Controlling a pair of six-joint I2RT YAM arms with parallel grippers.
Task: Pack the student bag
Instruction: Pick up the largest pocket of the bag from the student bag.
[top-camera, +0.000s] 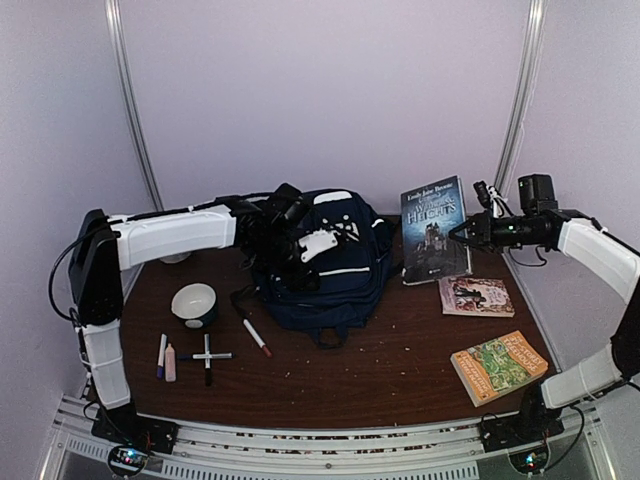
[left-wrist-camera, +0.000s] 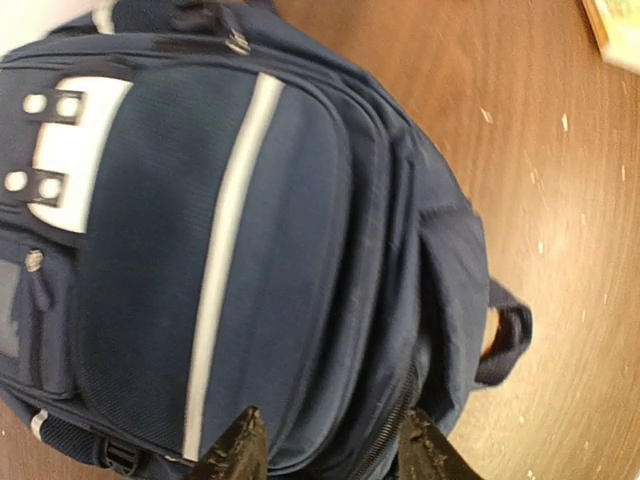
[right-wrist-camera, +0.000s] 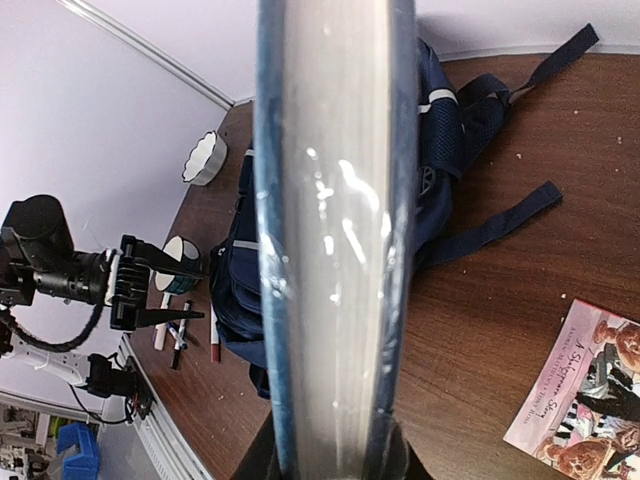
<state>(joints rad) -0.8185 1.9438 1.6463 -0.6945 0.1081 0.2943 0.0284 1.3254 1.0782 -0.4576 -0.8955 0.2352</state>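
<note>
Hovering the left gripper (left-wrist-camera: 335, 455), jaws parted partway and gripping nothing, over the student bag (left-wrist-camera: 280, 230) lying mid-table (top-camera: 380, 370) toward the back wall. Pinching the dark blue book (top-camera: 435, 225) upright in the right gripper (top-camera: 461, 232), jaws closed on its edge, just right of the bag.

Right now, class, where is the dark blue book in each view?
Top view: the book stands upright, right of the backpack, in the right gripper.
Left wrist: not in it.
Right wrist: edge-on, filling the centre.
Shared landmark: the backpack, in all three.
</note>
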